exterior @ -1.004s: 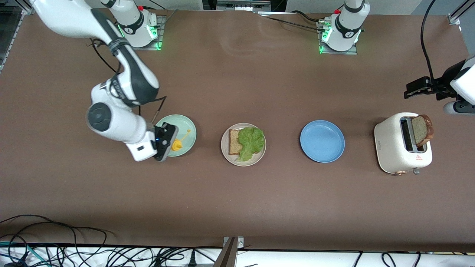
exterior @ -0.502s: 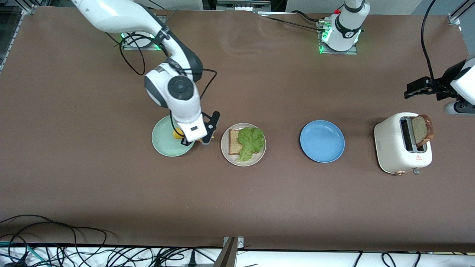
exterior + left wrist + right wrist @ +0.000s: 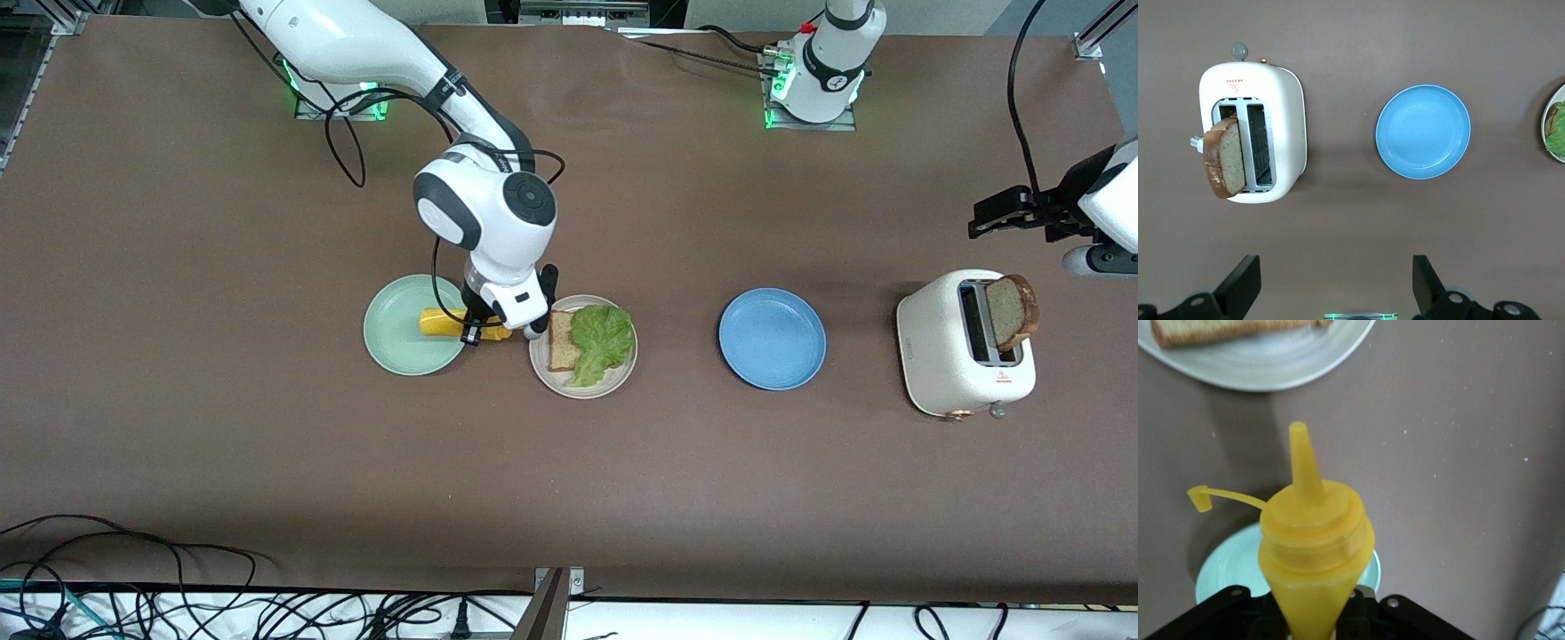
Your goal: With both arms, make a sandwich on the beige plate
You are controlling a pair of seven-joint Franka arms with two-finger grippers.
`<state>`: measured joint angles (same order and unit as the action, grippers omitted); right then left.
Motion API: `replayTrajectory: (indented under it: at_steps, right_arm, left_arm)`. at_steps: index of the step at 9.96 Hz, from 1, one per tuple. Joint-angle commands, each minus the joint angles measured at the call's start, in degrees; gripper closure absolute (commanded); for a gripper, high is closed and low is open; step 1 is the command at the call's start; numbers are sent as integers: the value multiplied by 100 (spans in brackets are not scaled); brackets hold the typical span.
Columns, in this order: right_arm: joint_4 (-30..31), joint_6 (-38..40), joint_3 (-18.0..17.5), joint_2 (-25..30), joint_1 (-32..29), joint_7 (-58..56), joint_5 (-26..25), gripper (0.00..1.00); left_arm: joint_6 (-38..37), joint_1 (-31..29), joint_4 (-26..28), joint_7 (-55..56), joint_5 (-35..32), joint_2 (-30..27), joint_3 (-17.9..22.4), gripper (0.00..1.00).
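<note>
Since a second ago I've swung my right gripper (image 3: 484,327) off the mint plate (image 3: 396,342), and now it's hanging between that and the beige plate (image 3: 569,384), clamping a yellow squeeze bottle (image 3: 442,321). Bread slice (image 3: 560,340) and lettuce (image 3: 603,338) are sitting on the beige plate. My left gripper (image 3: 1335,288) is waiting, fingers spread wide, over the table near the toaster (image 3: 942,373), which is holding the other bread slice (image 3: 1013,311).

Even, bright overhead light fell on the brown table (image 3: 622,471), throwing only soft short shadows beside the toaster (image 3: 965,347) and the blue plate (image 3: 772,339), while the front and left wrist views stayed sharp and the yellow bottle (image 3: 1313,547) looked slightly soft close to the right wrist camera.
</note>
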<state>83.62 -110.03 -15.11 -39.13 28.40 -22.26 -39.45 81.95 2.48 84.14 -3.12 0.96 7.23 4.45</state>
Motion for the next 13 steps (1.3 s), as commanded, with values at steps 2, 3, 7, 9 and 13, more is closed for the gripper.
replayTrajectory:
  at_steps: [2, 3, 7, 9, 13]
  right_arm:
    - [-275, 673, 61, -112, 332, 72, -878, 99]
    - [-380, 945, 52, -121, 411, 282, -1193, 99]
    - [-408, 1308, 52, -279, 780, 819, -1714, 99]
    - [-416, 1300, 43, -271, 790, 837, -1768, 99]
    - [-609, 1133, 8, -25, 318, 681, -647, 99]
  left_arm:
    - [31, -46, -20, -127, 18, -2, -23, 0]
    - [31, -46, -20, -127, 18, -2, -23, 0]
    - [31, -46, -20, -127, 18, -2, -23, 0]
    - [31, -46, -20, -127, 18, -2, -23, 0]
    - [31, -46, -20, -127, 18, -2, -23, 0]
